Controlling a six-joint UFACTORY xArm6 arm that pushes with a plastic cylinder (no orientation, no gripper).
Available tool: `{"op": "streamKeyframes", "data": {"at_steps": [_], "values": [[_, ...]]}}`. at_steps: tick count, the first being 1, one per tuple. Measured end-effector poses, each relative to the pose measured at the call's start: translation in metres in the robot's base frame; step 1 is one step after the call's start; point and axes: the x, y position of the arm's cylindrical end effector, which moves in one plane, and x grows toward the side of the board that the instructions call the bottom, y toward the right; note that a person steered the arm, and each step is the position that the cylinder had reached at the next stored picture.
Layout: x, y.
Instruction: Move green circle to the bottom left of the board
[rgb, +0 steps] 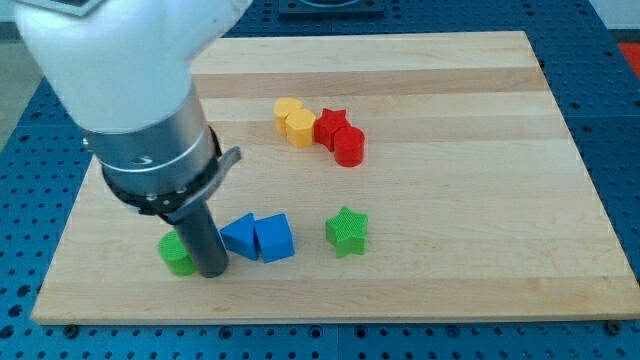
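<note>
Your green circle (176, 253) sits near the bottom left of the tabletop (480, 270), already close to its goal corner. My tip (213, 271) touches its right side, between it and the blue triangle (239, 235). There is no hand, only the bare rod holding nothing. The circle lies to the view's left of the tip, so your push should go left and slightly down.

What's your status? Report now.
My tip down, touching green circle from the view's right. Circle near bottom left. Blue blocks close behind the tip.
</note>
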Motion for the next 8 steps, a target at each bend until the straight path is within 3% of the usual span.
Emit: {"op": "streamKeyframes", "data": {"at_steps": [3, 6, 8], "values": [[-0.041, -0.013], [-0.040, -0.072], [-0.053, -0.062]]}}
